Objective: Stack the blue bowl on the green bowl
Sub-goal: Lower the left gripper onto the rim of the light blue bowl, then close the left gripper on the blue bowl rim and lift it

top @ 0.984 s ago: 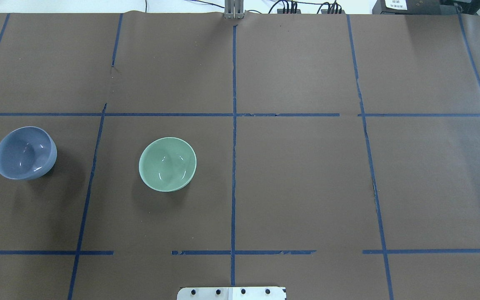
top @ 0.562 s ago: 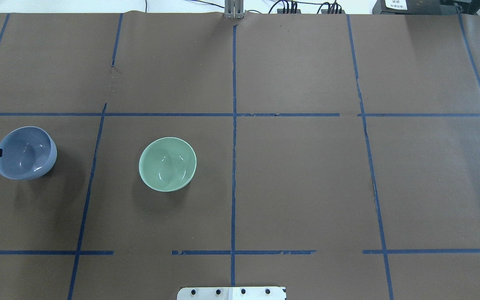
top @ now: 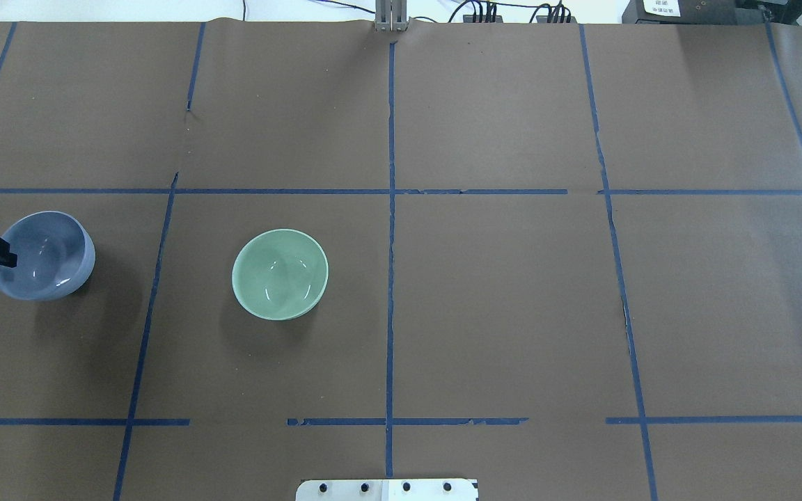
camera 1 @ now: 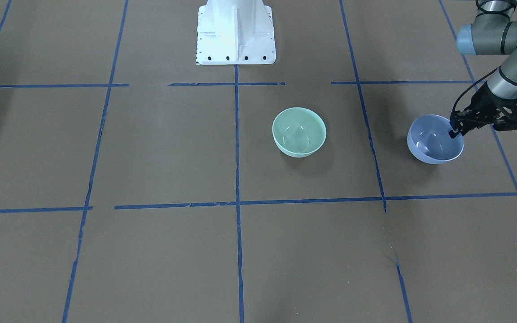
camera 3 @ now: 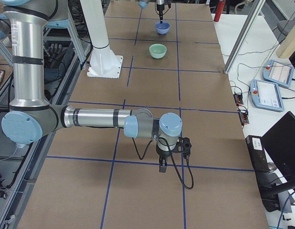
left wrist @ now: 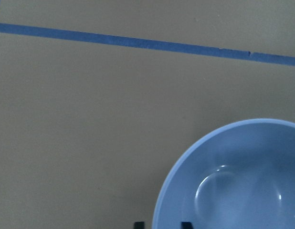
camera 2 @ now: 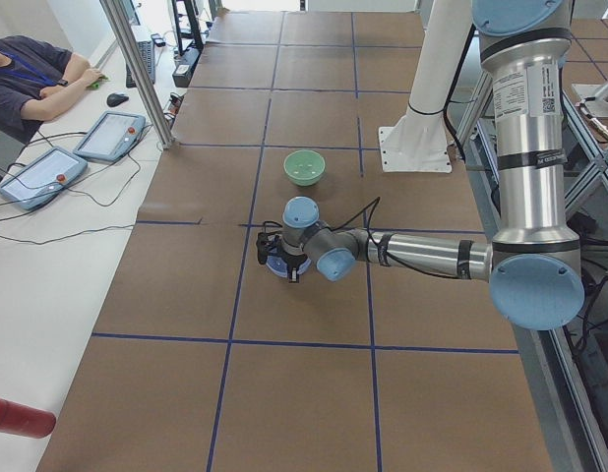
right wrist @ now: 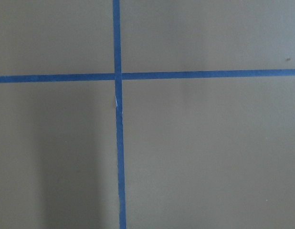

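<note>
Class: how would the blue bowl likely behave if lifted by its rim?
The blue bowl looks rigid and likely breakable. Its glossy surface may slip in the left tool. Held at one rim edge, it would probably tilt.

The bench point(top: 498, 313) is evenly lit from above, soft shadows are cast beside the green bowl point(top: 280, 275) and blue bowl point(top: 42, 256), glints caught inside.

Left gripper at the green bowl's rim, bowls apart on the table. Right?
No. The left gripper is at the rim of the blue bowl, not the green bowl; the exterior front-facing view shows it. The bowls do sit apart on the table.
</note>
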You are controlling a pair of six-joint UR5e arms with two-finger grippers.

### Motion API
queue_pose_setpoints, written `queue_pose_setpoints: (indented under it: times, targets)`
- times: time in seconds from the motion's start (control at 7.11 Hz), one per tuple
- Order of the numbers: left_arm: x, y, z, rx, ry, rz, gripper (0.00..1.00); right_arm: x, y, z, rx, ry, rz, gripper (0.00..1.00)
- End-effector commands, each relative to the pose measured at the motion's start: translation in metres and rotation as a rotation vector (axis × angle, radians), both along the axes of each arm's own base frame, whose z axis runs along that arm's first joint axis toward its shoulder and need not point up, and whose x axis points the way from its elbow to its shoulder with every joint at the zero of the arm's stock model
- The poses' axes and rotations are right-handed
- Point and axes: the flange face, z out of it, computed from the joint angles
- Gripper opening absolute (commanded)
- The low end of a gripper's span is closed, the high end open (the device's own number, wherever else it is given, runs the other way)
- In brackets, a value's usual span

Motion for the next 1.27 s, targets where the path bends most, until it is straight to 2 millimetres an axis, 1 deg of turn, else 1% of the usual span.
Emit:
queue_pose_setpoints:
  times: [0.0, 0.14, 0.28, 0.42, 0.56, 0.7, 0.84, 0.98, 1.12]
  targets:
    - [-0.006, 0.001, -0.012, 0.021, 0.005, -0.013, 0.00, 0.000, 0.000, 0.000, -0.002, 0.000, 0.001, 1.00]
    - [-0.009, 0.003, -0.040, 0.051, 0.028, -0.013, 0.00, 0.000, 0.000, 0.000, -0.001, 0.000, 0.000, 1.00]
    - [-0.011, 0.004, -0.083, 0.033, 0.017, -0.018, 0.00, 0.000, 0.000, 0.000, -0.002, 0.000, 0.001, 1.00]
    - [-0.016, 0.013, -0.131, 0.003, 0.011, -0.034, 0.00, 0.000, 0.000, 0.000, -0.002, 0.000, 0.001, 1.00]
    - [-0.012, 0.015, -0.173, -0.067, 0.043, -0.104, 0.00, 0.000, 0.000, 0.000, -0.001, 0.000, 0.000, 1.00]
    - [0.026, 0.011, -0.212, -0.137, 0.097, -0.132, 0.00, 0.000, 0.000, 0.000, -0.001, 0.000, -0.001, 1.00]
    - [0.076, 0.013, -0.254, -0.214, 0.148, -0.145, 0.00, 0.000, 0.000, 0.000, -0.002, 0.000, 0.002, 1.00]
    - [0.116, 0.016, -0.296, -0.260, 0.129, -0.158, 0.00, 0.000, 0.000, 0.000, -0.002, 0.000, 0.001, 1.00]
    - [0.157, 0.026, -0.330, -0.309, 0.106, -0.151, 0.00, 0.000, 0.000, 0.000, -0.001, 0.000, 0.001, 1.00]
